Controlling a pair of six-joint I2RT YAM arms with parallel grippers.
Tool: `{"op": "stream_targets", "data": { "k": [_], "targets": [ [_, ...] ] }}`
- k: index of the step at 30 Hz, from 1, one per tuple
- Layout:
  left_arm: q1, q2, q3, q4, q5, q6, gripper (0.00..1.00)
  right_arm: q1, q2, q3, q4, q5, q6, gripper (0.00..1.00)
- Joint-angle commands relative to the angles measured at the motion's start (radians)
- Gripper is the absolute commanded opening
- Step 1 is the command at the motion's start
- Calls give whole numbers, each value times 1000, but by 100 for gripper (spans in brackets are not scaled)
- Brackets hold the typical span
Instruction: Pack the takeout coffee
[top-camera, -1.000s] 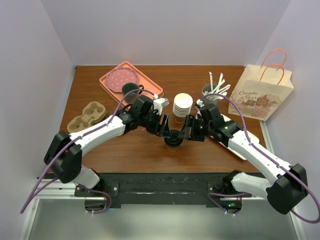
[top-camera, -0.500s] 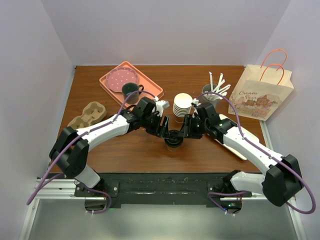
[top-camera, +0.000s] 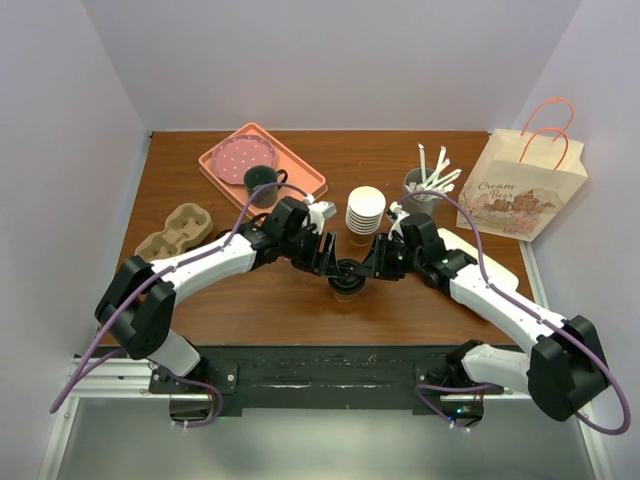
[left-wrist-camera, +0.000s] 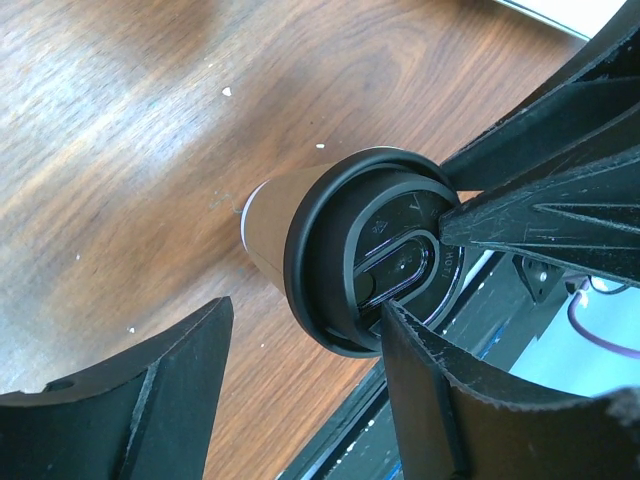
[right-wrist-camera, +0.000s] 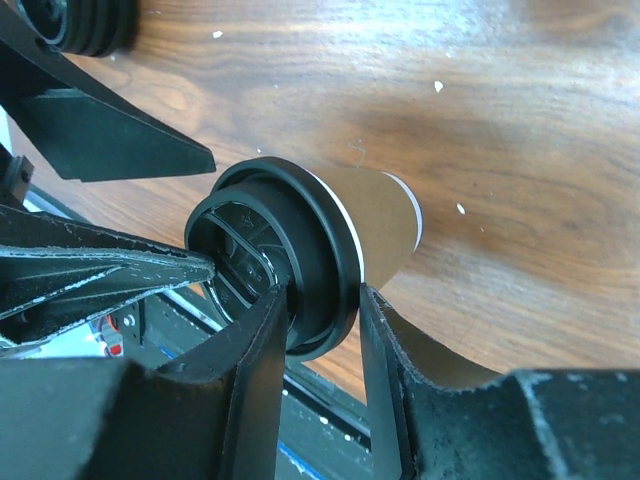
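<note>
One takeout coffee (top-camera: 347, 279), a kraft-brown cup with a black sip lid, stands upright at the table's middle front. It shows in the left wrist view (left-wrist-camera: 280, 215) and in the right wrist view (right-wrist-camera: 378, 215). My left gripper (top-camera: 335, 266) is open over it. One finger (left-wrist-camera: 450, 400) rests on the lid's top (left-wrist-camera: 375, 250), and the other finger (left-wrist-camera: 130, 400) hangs free beside the cup. My right gripper (top-camera: 362, 268) is shut on the lid's rim (right-wrist-camera: 320, 250), with one finger (right-wrist-camera: 250, 380) inside the lid's recess and the other (right-wrist-camera: 400, 370) outside.
A paper bag (top-camera: 527, 185) stands at the back right. A stack of white cups (top-camera: 365, 210) and a grey holder with straws (top-camera: 425, 182) stand behind the cup. A pink tray (top-camera: 300, 170) with a dark mug (top-camera: 262, 183) is back left. A cardboard cup carrier (top-camera: 176, 232) lies at left.
Both grippers have stayed at the cup's lid. The arms have shifted posture slightly, both elbows drawing in. The cup has not moved.
</note>
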Motion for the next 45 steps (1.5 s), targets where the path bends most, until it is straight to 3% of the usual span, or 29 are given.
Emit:
{"op": "stream_targets", "data": {
  "k": [1,10,16,26,39,45],
  "targets": [
    [-5,-42,-40,-36,-84,-27,65,0,31,-81,35,-25,-37,33],
    [-3,-141,-66,-47,-152,-124,72,0,62,-60,87,-146,-74,33],
    [0,-89,-40,-28,-98,-87,74,0,63,-44,84,-150,-68,35],
    [0,-16,-80,-33,-70,-78,61,1,49,-130,111,-141,-39,33],
    [0,-5,-155,-68,-127,-129,59,0,54,-316,259,-86,6,31],
    [0,-8,-157,-79,-135,-138,58,0,13,-227,200,-118,17,34]
  ]
}}
